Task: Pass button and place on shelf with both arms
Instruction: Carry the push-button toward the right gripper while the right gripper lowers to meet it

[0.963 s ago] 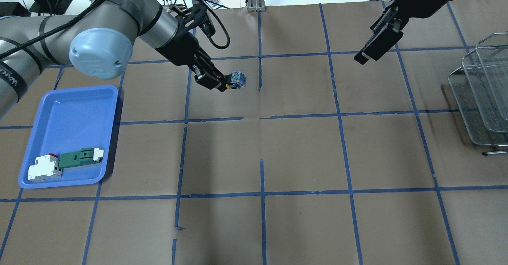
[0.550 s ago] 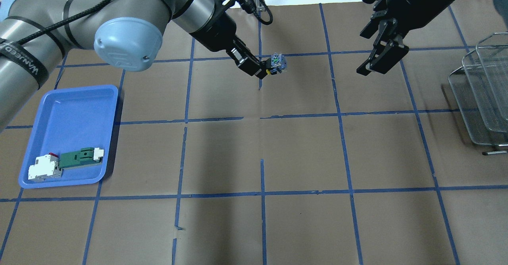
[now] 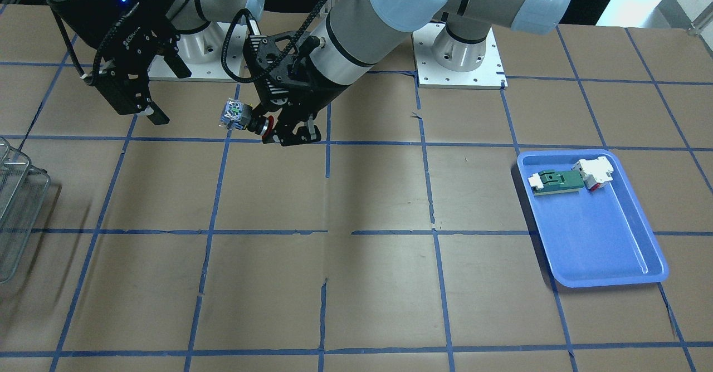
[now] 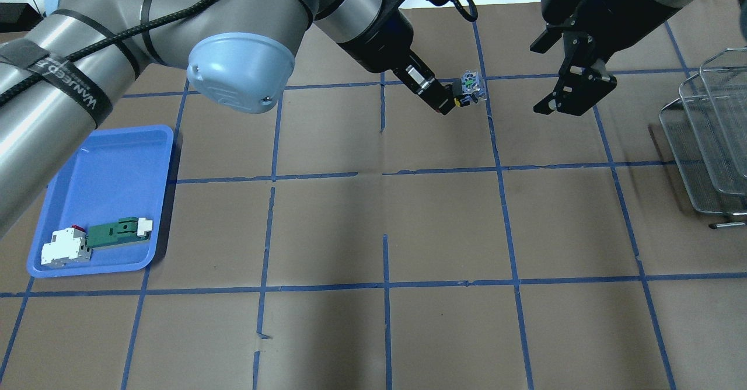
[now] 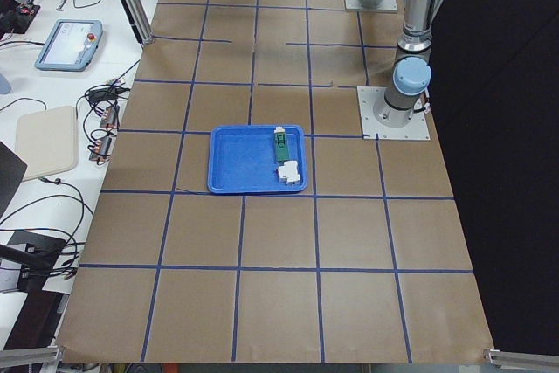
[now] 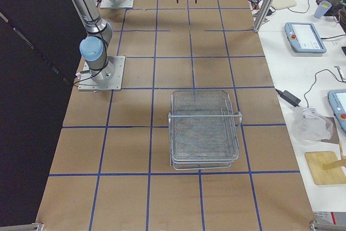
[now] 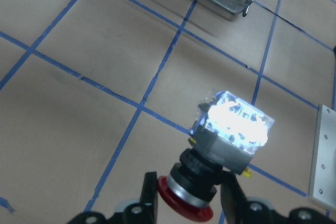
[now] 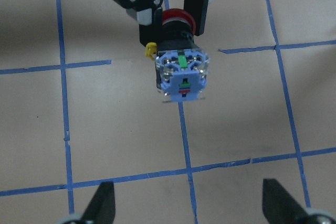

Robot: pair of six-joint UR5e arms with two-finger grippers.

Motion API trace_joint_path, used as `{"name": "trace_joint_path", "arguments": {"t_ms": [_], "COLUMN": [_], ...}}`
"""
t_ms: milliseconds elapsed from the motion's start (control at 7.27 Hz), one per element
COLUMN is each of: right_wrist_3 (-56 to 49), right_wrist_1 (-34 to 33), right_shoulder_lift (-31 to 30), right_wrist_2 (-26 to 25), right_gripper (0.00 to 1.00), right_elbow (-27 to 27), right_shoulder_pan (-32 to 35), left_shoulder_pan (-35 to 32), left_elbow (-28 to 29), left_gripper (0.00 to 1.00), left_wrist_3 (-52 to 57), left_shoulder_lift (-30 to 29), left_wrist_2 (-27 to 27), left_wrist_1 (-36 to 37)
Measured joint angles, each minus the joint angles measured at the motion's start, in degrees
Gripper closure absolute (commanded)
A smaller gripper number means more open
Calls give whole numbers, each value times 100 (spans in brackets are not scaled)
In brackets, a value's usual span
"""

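My left gripper (image 4: 457, 101) is shut on the button (image 4: 471, 88) at its black collar and red cap, and holds it in the air above the table's far middle. The bluish clear block end points toward my right gripper (image 4: 575, 99). The right gripper is open and empty, a short gap to the right of the button. In the right wrist view the button (image 8: 181, 72) sits straight ahead between the open fingers (image 8: 102, 203). In the left wrist view the button (image 7: 231, 129) glows. The wire shelf (image 4: 709, 145) stands at the far right edge.
A blue tray (image 4: 99, 162) at the left holds a green-and-white flat part (image 4: 119, 231) and a white block with a red side (image 4: 64, 247). The brown table has blue tape lines. The shelf also shows in the exterior right view (image 6: 205, 128).
My left arm has carried the button to the right, toward the right gripper. The right gripper has turned to face it, and the gap between them has shrunk.
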Motion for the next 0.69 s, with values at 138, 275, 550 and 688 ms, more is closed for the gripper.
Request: {"name": "trace_joint_path", "arguments": {"t_ms": [138, 275, 550, 688], "right_wrist_3": [-35, -39, 13, 41], "right_wrist_1": [12, 21, 72, 157], "right_shoulder_lift": [-68, -104, -130, -180], "right_wrist_2": [82, 265, 535, 582], "right_gripper": [0, 0, 0, 0], "right_elbow": [12, 21, 37, 43], "right_shoulder_pan": [-46, -107, -181, -183], "left_shoulder_pan": [-86, -132, -155, -157], "left_elbow": [9, -9, -111, -147], "left_gripper": [100, 100, 100, 100], "left_wrist_3": [-72, -79, -35, 13], "left_shoulder_lift": [54, 95, 155, 174], "left_wrist_2": [-61, -145, -337, -406], "left_wrist_1": [27, 61, 277, 363]}}
